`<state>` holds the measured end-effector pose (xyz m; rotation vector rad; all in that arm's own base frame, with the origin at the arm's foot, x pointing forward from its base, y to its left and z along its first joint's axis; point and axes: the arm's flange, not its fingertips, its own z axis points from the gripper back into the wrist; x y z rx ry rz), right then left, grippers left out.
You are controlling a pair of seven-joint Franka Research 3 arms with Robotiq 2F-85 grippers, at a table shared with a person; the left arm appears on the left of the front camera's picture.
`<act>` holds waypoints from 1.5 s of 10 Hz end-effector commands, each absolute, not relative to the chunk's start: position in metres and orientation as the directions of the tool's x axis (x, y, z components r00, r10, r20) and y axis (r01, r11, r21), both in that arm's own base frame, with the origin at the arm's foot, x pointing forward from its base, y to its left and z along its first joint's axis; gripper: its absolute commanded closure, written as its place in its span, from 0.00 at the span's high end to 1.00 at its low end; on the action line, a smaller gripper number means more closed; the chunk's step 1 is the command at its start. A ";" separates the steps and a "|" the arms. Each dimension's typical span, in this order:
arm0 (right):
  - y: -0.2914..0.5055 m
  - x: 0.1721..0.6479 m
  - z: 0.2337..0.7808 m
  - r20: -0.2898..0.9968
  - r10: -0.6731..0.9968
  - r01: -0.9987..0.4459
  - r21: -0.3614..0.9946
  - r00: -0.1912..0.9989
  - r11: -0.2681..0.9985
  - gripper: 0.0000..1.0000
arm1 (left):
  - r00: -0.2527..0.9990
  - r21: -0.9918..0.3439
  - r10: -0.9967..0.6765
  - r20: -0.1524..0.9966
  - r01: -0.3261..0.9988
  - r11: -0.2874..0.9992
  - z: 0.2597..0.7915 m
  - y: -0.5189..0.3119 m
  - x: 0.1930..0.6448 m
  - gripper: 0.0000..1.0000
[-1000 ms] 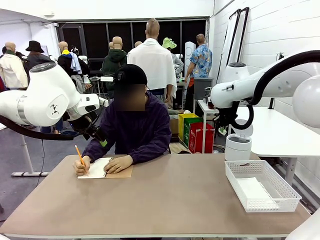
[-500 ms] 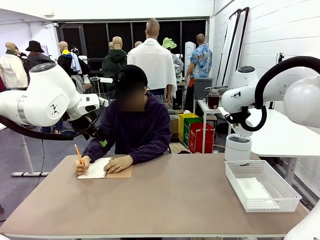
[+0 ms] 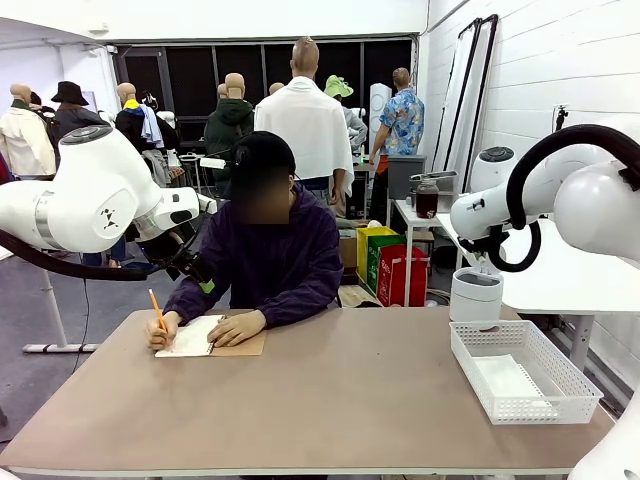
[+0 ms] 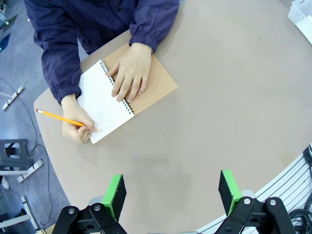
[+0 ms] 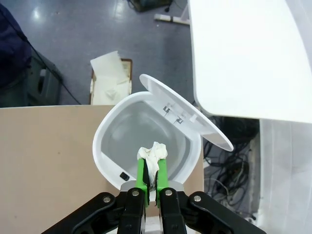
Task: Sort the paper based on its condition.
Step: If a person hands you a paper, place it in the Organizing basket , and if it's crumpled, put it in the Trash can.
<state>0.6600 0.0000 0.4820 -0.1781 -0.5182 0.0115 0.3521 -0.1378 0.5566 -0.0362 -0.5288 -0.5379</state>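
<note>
A crumpled wad of white paper (image 5: 153,156) is pinched between the green pads of my right gripper (image 5: 152,171), which is shut on it. It hangs right above the open mouth of a white lidded bin (image 5: 109,146), whose lid is flipped up. The same bin (image 3: 474,297) stands at the table's far right under my right arm. A flat white sheet of paper (image 3: 508,380) lies in the white mesh basket (image 3: 468,352). My left gripper (image 4: 170,190) is open and empty, high over the table near the person.
The person at the far left writes with a pencil (image 4: 63,119) in a spiral notebook (image 4: 105,105) with a brown cover; the other hand (image 4: 129,78) rests on it. A white side table (image 5: 248,58) stands beside the bin.
My right arm has swung to the right and down towards the bin. The left arm and the person have stayed put.
</note>
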 end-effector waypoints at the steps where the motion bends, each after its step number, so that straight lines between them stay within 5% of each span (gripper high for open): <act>1: 0.007 0.671 0.472 0.509 0.035 0.071 -0.187 0.860 0.980 0.08 | 0.729 0.092 -0.474 0.494 0.499 0.862 0.558 -0.137 0.352 1.00; 7: -0.001 0.685 0.448 0.474 -0.003 0.104 -0.187 0.881 0.977 0.08 | 0.729 0.092 -0.474 0.494 0.499 0.862 0.558 -0.137 0.352 1.00; 8: 0.000 0.686 0.447 0.467 -0.003 0.099 -0.181 0.884 0.978 0.18 | 0.729 0.092 -0.474 0.494 0.499 0.862 0.558 -0.137 0.352 1.00; 12: 0.000 0.688 0.443 0.454 -0.015 0.100 -0.165 0.891 0.981 0.98 | 0.729 0.092 -0.474 0.494 0.499 0.862 0.558 -0.137 0.352 1.00; 15: 0.001 0.685 0.448 0.460 -0.026 0.104 -0.144 0.888 0.984 1.00 | 0.729 0.092 -0.474 0.494 0.499 0.862 0.558 -0.137 0.352 1.00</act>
